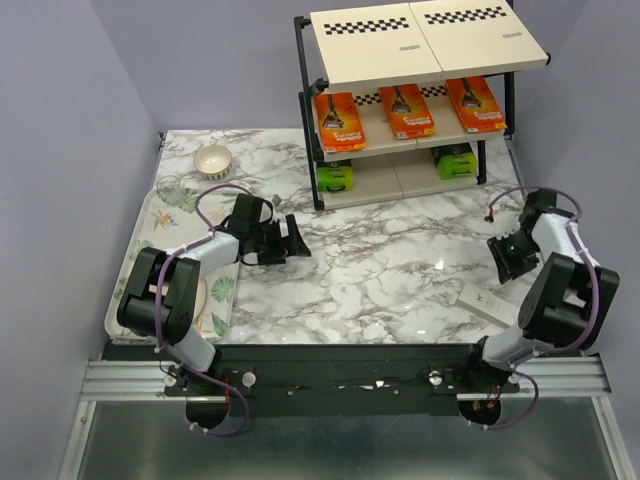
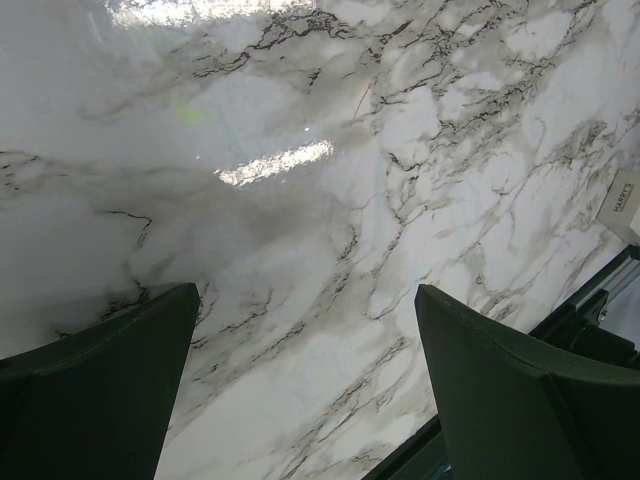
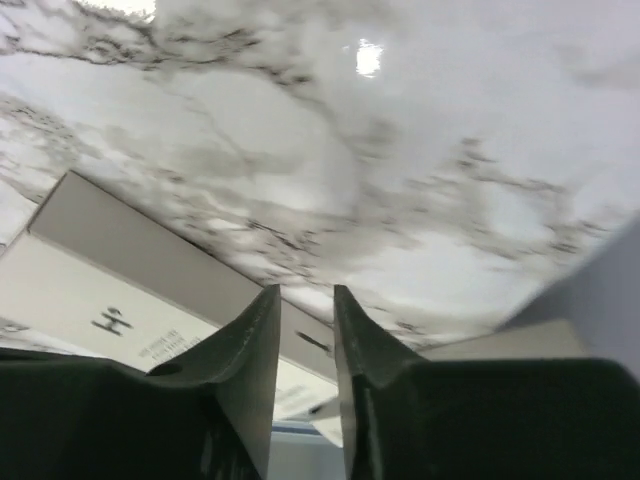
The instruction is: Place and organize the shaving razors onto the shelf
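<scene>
The shelf point(image 1: 425, 45) stands at the back. Three orange razor packs point(image 1: 408, 110) lie on its middle board, and two black packs with lime-green ends point(image 1: 335, 176) lie on its bottom board. Two slim white razor boxes lie on the marble near the right arm; both show in the right wrist view point(image 3: 120, 290), and one at the edge of the left wrist view point(image 2: 625, 205). My left gripper point(image 1: 300, 240) point(image 2: 305, 290) is wide open and empty over bare marble. My right gripper point(image 1: 503, 268) point(image 3: 305, 290) hovers just beyond one white box, its jaws a narrow gap apart and empty.
A floral tray point(image 1: 150, 250) lies at the left under the left arm, with a clear glass point(image 1: 170, 187) at its far end. A small cream bowl point(image 1: 212, 160) sits at the back left. A black rail point(image 1: 340, 355) runs along the near edge. Grey walls close in both sides.
</scene>
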Robot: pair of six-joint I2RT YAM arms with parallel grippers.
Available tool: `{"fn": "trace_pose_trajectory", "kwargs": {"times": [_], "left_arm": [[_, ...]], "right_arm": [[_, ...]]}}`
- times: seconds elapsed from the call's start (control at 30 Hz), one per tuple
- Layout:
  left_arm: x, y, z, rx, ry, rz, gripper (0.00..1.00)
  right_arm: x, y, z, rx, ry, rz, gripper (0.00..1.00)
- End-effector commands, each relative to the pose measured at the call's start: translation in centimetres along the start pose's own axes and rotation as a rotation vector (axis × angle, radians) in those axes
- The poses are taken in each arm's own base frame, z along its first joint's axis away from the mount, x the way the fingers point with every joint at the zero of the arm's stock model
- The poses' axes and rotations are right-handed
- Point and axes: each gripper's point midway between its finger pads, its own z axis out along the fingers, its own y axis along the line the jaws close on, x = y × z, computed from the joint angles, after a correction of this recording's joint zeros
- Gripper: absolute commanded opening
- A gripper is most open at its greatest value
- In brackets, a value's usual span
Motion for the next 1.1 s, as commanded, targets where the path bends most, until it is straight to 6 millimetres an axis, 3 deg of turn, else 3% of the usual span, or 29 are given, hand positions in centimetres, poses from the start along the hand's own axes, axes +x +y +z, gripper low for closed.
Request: {"fn": "trace_pose_trajectory", "kwargs": {"times": [0.0,0.03,0.07,0.1,0.2,0.27,0.5,0.63,0.8,0.87,1.0,1.07], "left_arm": [[-0.6,-0.9,-0.4,0.034,-0.043,0.009,0.98],[-0.4,-0.8,-0.3,0.035,-0.039,0.001,0.98],[-0.4,-0.8,-0.2,0.037,-0.039,-0.001,0.98],[-0.4,-0.8,-0.2,0.041,-0.042,-0.008,0.98],[-0.3,-0.8,-0.1,0.043,-0.04,-0.014,0.98],[-0.5,-1.0,-0.1,0.047,-0.043,-0.013,0.98],[-0.4,-1.0,0.0,0.049,-0.034,-0.021,0.98],[0.1,-0.5,0.0,0.025,-0.008,-0.016,0.99],[0.8,0.2,-0.1,-0.007,0.023,-0.001,0.98],[0.8,0.2,-0.1,-0.011,0.024,0.001,0.98],[0.5,0.1,-0.2,-0.009,0.014,0.008,0.98],[0.2,0.0,-0.2,-0.008,0.009,0.009,0.98]], "right_arm": [[-2.2,-0.1,-5.6,-0.021,-0.281,-0.185,0.47],[-1.9,0.4,-5.9,-0.025,-0.3,-0.239,0.53],[-0.8,1.5,-5.9,-0.03,-0.311,-0.296,0.64],[-0.1,2.3,-5.7,-0.046,-0.309,-0.405,0.85],[2.3,4.8,-4.6,-0.077,-0.306,-0.578,0.87],[2.8,5.5,-3.9,-0.076,-0.316,-0.609,0.93],[1.9,4.8,-1.8,-0.069,-0.332,-0.583,0.94],[0.8,4.5,-0.7,-0.081,-0.357,-0.603,1.0],[1.8,4.7,2.4,-0.125,-0.299,-0.652,1.0],[1.6,4.3,2.7,-0.124,-0.289,-0.632,0.99],[1.5,3.7,3.6,-0.139,-0.254,-0.578,0.92],[1.9,3.3,4.1,-0.14,-0.217,-0.56,0.82]]}}
